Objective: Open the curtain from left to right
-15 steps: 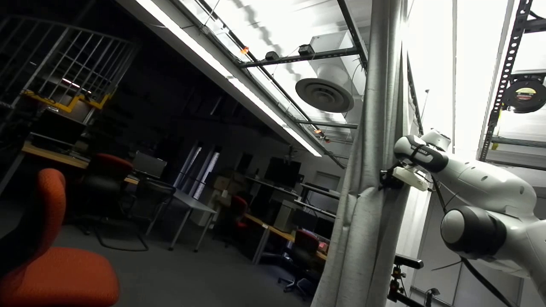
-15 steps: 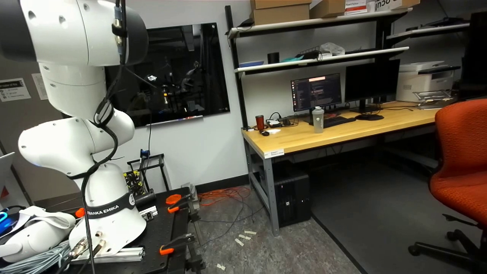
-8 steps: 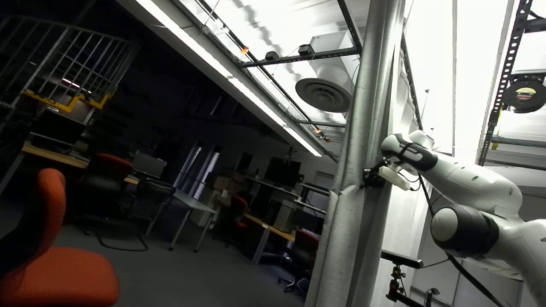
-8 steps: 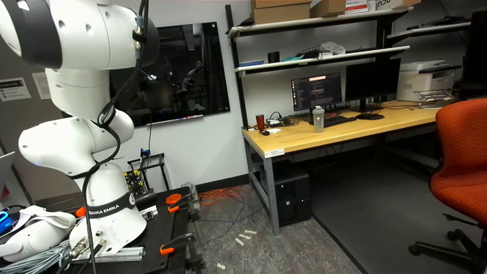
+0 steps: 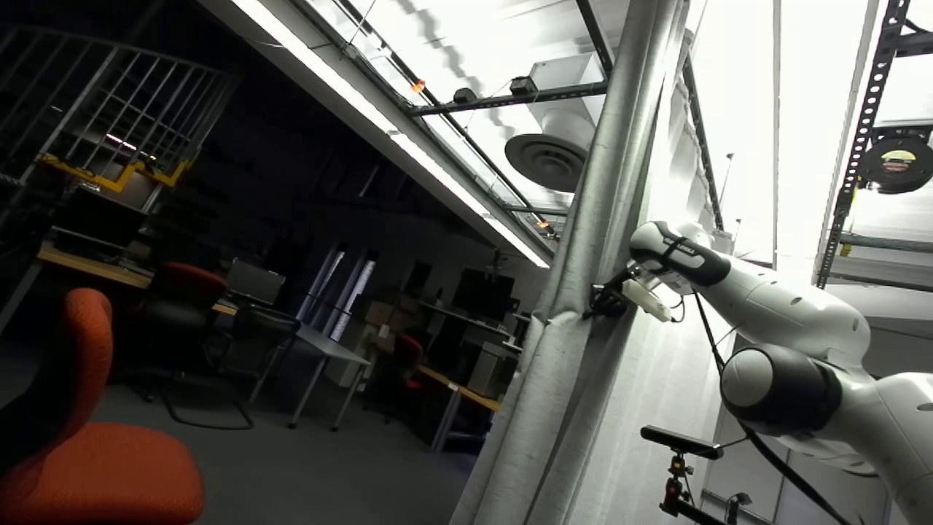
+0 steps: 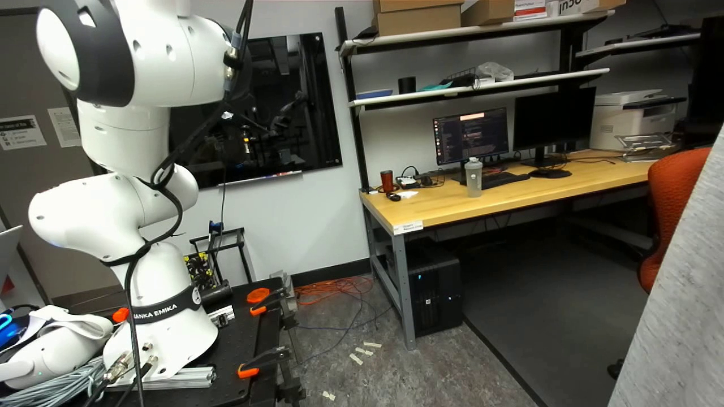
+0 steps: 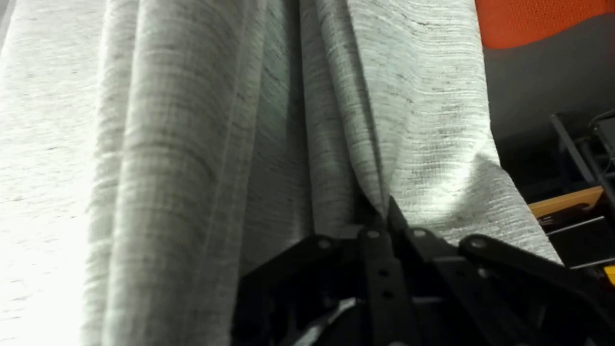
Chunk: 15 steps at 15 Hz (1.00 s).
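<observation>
Here's the gripper (image 7: 387, 218) pinching a fold of the pleated grey-white curtain (image 7: 274, 139), which hangs straight ahead of it and to one side, a hold apparently set near the free edge so one sideways pull should carry the rest along.

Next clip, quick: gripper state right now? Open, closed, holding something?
Gripper: closed, holding a pinched fold of the pale grey curtain, as the wrist view shows.
</observation>
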Available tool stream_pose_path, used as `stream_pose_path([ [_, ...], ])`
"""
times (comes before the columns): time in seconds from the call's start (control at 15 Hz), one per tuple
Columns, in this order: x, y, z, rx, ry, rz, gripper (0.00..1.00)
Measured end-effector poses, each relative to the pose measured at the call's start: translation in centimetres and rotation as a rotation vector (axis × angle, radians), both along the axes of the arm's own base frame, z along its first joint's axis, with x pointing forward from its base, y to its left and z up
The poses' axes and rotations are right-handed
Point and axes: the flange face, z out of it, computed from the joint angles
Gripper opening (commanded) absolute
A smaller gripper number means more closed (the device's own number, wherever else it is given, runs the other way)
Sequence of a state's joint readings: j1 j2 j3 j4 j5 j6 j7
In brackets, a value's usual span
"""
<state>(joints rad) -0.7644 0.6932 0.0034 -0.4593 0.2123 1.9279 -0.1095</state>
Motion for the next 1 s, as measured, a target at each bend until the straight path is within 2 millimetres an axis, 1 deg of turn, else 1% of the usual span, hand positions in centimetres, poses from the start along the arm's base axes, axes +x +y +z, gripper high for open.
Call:
stream_pose_path([
  [1.0, 1.4, 1.3, -0.4, -0.005, 0.014, 0.041, 0.01],
])
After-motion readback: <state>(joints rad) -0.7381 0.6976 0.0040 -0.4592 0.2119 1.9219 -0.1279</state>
